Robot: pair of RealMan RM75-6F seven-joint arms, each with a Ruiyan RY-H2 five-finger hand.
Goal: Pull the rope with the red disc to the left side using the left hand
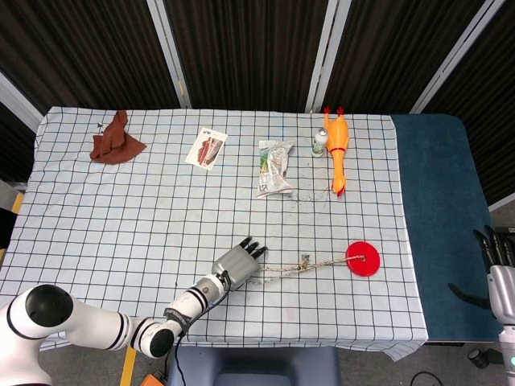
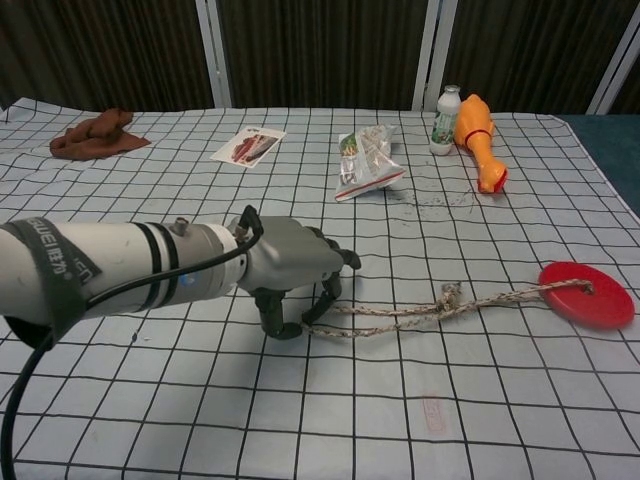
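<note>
A red disc (image 1: 363, 259) (image 2: 587, 294) lies flat on the checked cloth, right of centre near the front. Its knotted rope (image 1: 310, 264) (image 2: 440, 308) runs left from it across the cloth. My left hand (image 1: 238, 262) (image 2: 295, 268) sits at the rope's left end, palm down. Its thumb and one finger curl down and pinch the rope end against the table, while its other fingers reach forward. My right hand (image 1: 497, 256) hangs off the table's right edge, fingers apart and holding nothing; only the head view shows it.
At the back stand a rubber chicken (image 1: 337, 149) (image 2: 478, 132), a small bottle (image 1: 320, 142) (image 2: 446, 118), a crumpled snack bag (image 1: 274, 167) (image 2: 366, 160), a card (image 1: 207, 148) (image 2: 249, 146) and a brown cloth (image 1: 117, 140) (image 2: 95, 133). The table's front edge is close behind my left hand.
</note>
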